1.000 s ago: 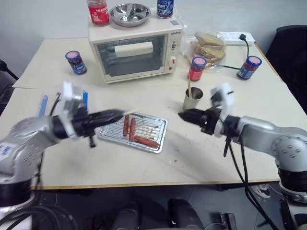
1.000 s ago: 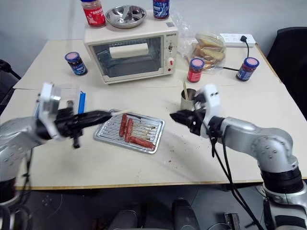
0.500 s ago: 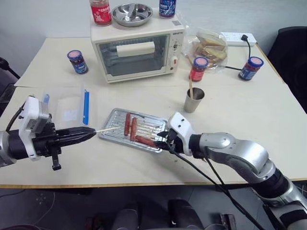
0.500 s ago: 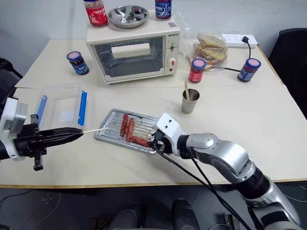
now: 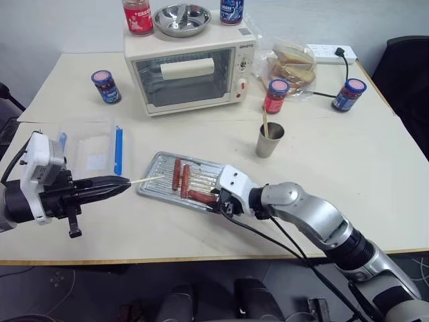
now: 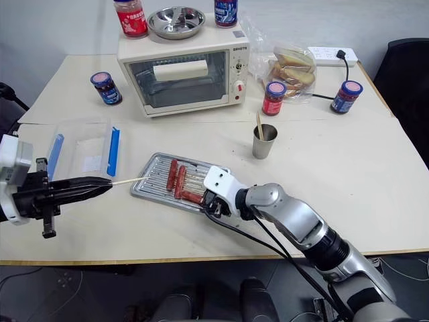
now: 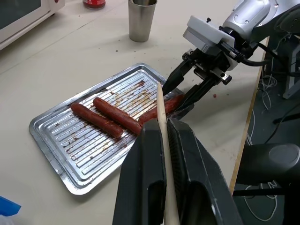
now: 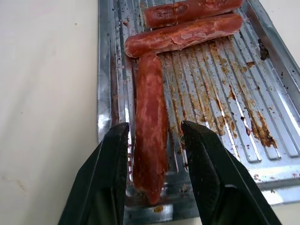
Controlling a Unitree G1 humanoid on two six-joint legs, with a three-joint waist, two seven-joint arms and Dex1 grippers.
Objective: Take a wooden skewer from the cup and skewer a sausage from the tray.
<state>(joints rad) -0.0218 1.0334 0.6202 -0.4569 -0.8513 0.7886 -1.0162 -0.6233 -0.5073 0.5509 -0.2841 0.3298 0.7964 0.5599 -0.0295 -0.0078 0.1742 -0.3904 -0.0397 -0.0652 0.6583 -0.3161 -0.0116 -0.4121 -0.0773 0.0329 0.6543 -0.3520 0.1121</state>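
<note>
Sausage (image 8: 150,136) at tray (image 8: 276,70) edge, straddled by parted right gripper (image 8: 154,140), left gripper (image 7: 165,136) clamping wooden skewer (image 7: 161,122)

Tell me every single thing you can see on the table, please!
tray: 1, silvery, table middle.
sausages: 3, reddish-brown, in the tray.
wooden skewer: 1, pale, held by the left tool, tip at the tray's edge.
cup: 1, grey, right of the tray, a stick in it.
toaster oven: 1, cream, back of the table.
steel bowl: 1, silvery, on the oven.
jars on the oven: 2, one red, one blue.
jars on the table: 3, red-lidded.
clear box: 1, blue clips, left of the tray.
bagged bread: 1, beside the oven.
power strip: 1, white, back right.
left tool: black, shut on the skewer.
right tool: black, open around one sausage.
</note>
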